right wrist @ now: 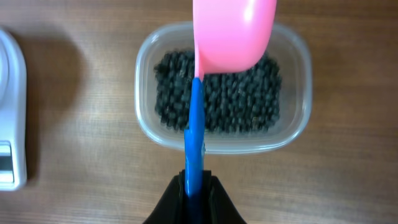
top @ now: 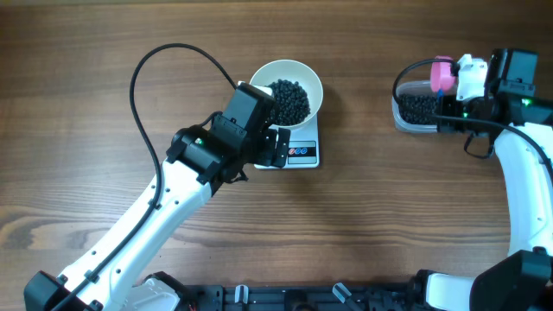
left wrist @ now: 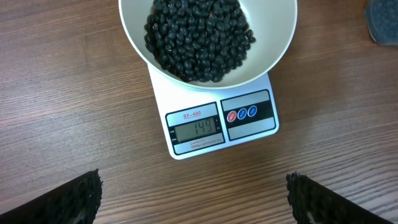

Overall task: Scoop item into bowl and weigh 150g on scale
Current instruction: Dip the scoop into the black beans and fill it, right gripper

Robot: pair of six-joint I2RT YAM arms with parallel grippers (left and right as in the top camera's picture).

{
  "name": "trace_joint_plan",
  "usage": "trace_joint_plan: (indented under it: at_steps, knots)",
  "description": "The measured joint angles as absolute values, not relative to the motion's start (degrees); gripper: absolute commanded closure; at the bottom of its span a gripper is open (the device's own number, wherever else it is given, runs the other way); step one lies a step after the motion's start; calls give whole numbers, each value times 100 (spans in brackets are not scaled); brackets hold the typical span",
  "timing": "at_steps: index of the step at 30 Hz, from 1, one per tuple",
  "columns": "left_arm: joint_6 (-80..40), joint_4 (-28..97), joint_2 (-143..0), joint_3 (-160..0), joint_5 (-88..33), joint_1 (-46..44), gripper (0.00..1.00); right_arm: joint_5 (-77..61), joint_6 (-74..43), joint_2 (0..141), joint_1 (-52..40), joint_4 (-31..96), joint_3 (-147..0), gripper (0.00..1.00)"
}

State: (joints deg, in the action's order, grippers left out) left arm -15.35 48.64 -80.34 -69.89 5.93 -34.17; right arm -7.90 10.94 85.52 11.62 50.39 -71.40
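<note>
The white bowl [top: 263, 74] stands on the scale [top: 304, 153] with a heap of black beans [top: 289, 100] in it. Seen from the left wrist, the bowl [left wrist: 277, 53] holds the beans [left wrist: 199, 37], and the scale [left wrist: 221, 127] shows 149 on its display. My left gripper [left wrist: 194, 199] is open and empty, hovering in front of the scale over bare wood. At the far right my right gripper [right wrist: 196, 186] is shut on the blue handle of a pink scoop [right wrist: 233, 31]. The scoop hangs above a clear tub [right wrist: 297, 134] of more beans [right wrist: 217, 102].
The tub [top: 406, 121] sits at the right of the wooden table, well apart from the scale. The left arm [top: 155, 216] crosses the table from the near left edge, with a black cable looping above it. The scale's edge [right wrist: 12, 124] shows at the left of the right wrist view.
</note>
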Motion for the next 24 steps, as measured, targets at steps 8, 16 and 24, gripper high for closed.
trace_joint_plan:
  at_steps: [8, 16, 24]
  knots:
    - [-1535, 4864, -8034, -6989, 593, -3417, 0, -792, 1380, 8707, 1162, 5212, -7046, 96]
    - [-1535, 4864, -8034, -6989, 593, -3417, 0, -792, 1382, 8895, 1162, 5140, -6709, 96]
    - [-1535, 4864, -8034, -6989, 593, -3417, 0, -790, 1385, 9124, 1162, 5024, -6709, 96]
